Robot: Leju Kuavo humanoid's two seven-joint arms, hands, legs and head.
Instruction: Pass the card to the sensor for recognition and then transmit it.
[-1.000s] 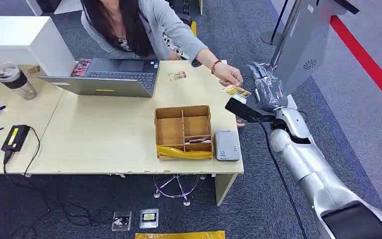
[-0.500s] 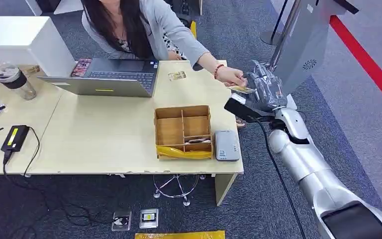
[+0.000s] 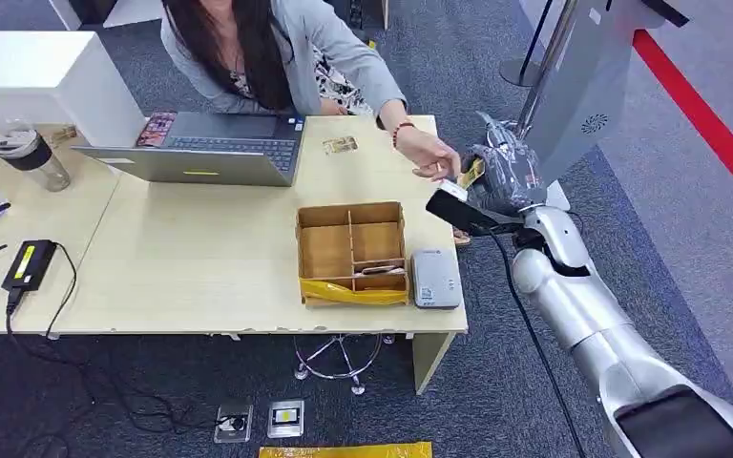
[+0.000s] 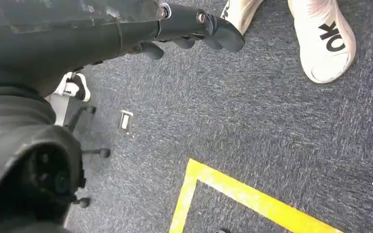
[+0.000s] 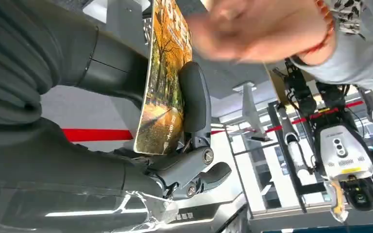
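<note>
My right hand (image 3: 502, 176) is raised just off the table's far right corner and holds a yellow picture card (image 3: 471, 173). In the right wrist view the card (image 5: 164, 82) stands on edge, pinched between the thick thumb and a dark finger (image 5: 195, 99). A person's hand (image 3: 432, 153) with a red bracelet hovers right beside the card, blurred in the right wrist view (image 5: 252, 29). The grey card sensor (image 3: 435, 279) lies flat near the table's front right corner. My left hand (image 4: 194, 30) hangs over the carpet, holding nothing.
A wooden divided box (image 3: 351, 250) with a yellow pouch sits left of the sensor. A second card (image 3: 340, 145) lies by the laptop (image 3: 210, 148). A grey kiosk (image 3: 582, 86) stands close behind my right hand. A bottle (image 3: 27, 153) and charger (image 3: 29, 262) lie far left.
The person carried the card from above the table edge into my right hand, which now grips it. Their hand has drawn back slightly to the left.
</note>
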